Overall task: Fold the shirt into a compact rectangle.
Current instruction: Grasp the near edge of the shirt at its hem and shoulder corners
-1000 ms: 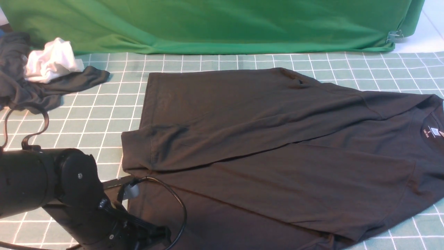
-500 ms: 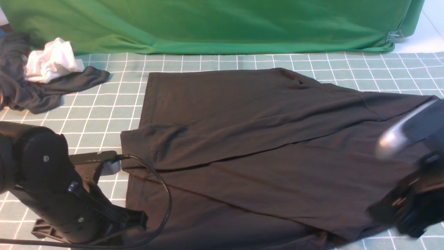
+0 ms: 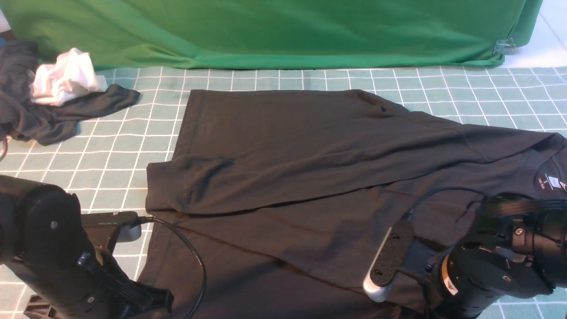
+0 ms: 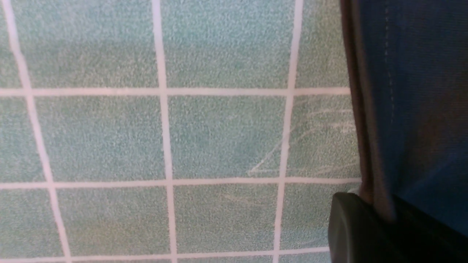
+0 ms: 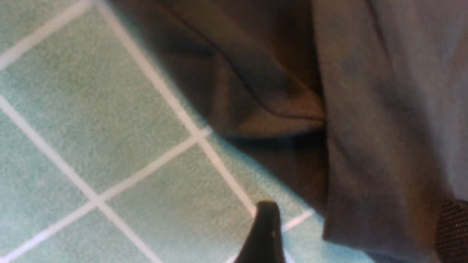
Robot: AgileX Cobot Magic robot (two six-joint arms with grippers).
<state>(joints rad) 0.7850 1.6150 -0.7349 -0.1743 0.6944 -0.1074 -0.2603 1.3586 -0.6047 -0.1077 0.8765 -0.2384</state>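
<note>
Black shirt is lying spread across a gridded mat, with two robot grippers set at its near edge.

The left gripper is pinching the stitched hem at the shirt's near-left corner, jaws pressed together on the cloth. The right gripper is standing spread wide astride the near-right edge, one finger over bare mat. One sleeve is lying folded across the body, and the collar with its white label is reaching the front view's right border. Open mat is showing left of the hem and along the far side. A grey garment and a white cloth are sitting bunched at the far-left corner, well apart from the shirt. A green cloth is hanging behind.
</note>
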